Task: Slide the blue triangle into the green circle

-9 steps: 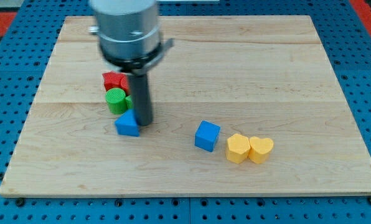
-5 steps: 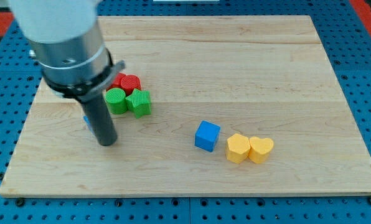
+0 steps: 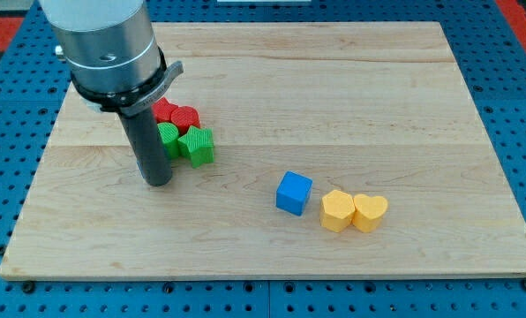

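my tip (image 3: 158,181) sits on the desk (image 3: 404,97) just below-left of the green circle (image 3: 168,138), no hand here, just a bare rod gripping nothing, and the blue triangle is barely showing at the rod's left edge, mostly hidden behind the rod, so can't tell which way to push.

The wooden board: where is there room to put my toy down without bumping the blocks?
The board is bare along the view's top and right, above the blue cube and yellow hearts. It is crowded at the view's left, where my tip stands beside the green and red blocks.
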{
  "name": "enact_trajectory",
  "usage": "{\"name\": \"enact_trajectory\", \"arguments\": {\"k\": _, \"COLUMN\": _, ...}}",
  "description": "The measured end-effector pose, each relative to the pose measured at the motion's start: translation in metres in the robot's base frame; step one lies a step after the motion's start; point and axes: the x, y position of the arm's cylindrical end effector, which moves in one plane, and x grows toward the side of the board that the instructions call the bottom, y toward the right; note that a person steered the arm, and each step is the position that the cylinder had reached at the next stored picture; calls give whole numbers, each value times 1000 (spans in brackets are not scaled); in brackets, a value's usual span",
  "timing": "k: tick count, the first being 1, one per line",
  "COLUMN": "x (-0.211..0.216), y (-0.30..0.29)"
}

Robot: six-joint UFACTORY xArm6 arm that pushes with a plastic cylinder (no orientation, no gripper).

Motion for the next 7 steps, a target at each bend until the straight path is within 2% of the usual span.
{"name": "enact_trajectory", "arguments": {"k": 2, "x": 38, "y": -20}}
{"name": "enact_trajectory", "arguments": {"k": 3, "x": 28, "y": 99}}
{"name": "enact_trajectory", "arguments": {"k": 5, "x": -33, "y": 168}}
{"name": "enact_trajectory", "arguments": {"k": 7, "x": 39, "y": 351}}
